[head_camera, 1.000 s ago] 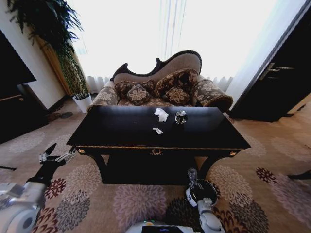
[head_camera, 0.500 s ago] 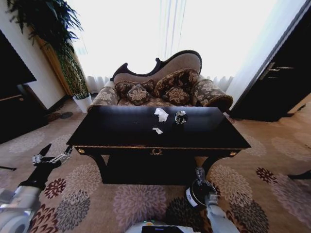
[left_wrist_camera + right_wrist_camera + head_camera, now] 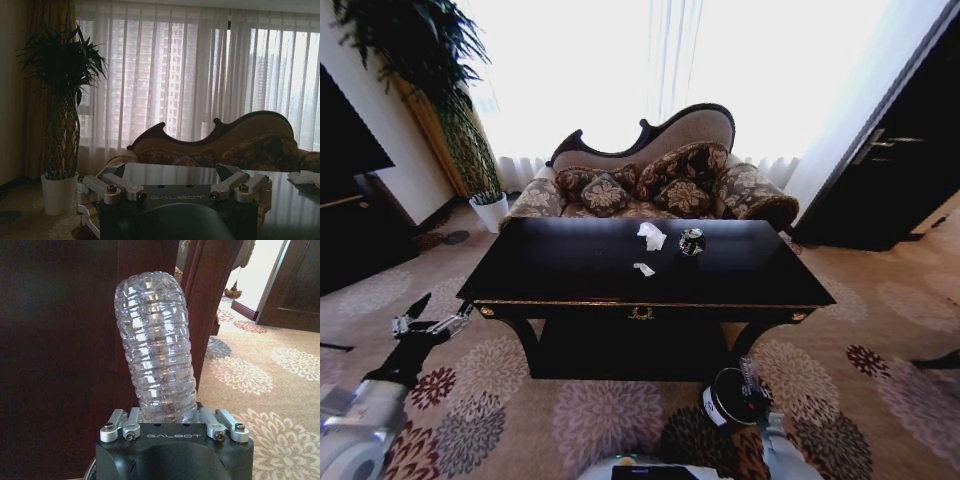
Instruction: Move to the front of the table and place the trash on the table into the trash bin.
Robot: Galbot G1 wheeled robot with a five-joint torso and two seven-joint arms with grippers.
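Right end effector (image 3: 167,426): pinching a clear ribbed plastic bottle (image 3: 156,350) at its lower end, fingers pressed in on both sides. In the head view this end effector (image 3: 753,385) sits low at the near right, just over the trash bin (image 3: 728,398), which stands on the carpet (image 3: 600,415) by the worktop's near right leg. Bottle points up and slightly tilted.

Left end effector (image 3: 425,325): fingers spread, holding nothing, hanging off the near left corner of the worktop (image 3: 570,275), apart from it. From its wrist camera the fingers (image 3: 117,186) frame the glossy top with the sofa (image 3: 225,142) and potted plant (image 3: 60,110) beyond.

Trash on the worktop: a crumpled white wad (image 3: 652,236) toward the far centre, a dark crushed can (image 3: 692,241) just right of it, a small white scrap (image 3: 644,269) nearer the front edge. All three well apart from either end effector.

Risks, as judged:
- Bottle is light and springy; released off-centre over the small bin mouth, it could strike the rim and roll onto the carpet or under the worktop.
- The grip is at one end only, so the bottle may pivot or slip.
- The worktop leg stands close to the right arm; a raise could clip it.
- The scrap is thin and flat on a glossy surface, likely to slide rather than lift.
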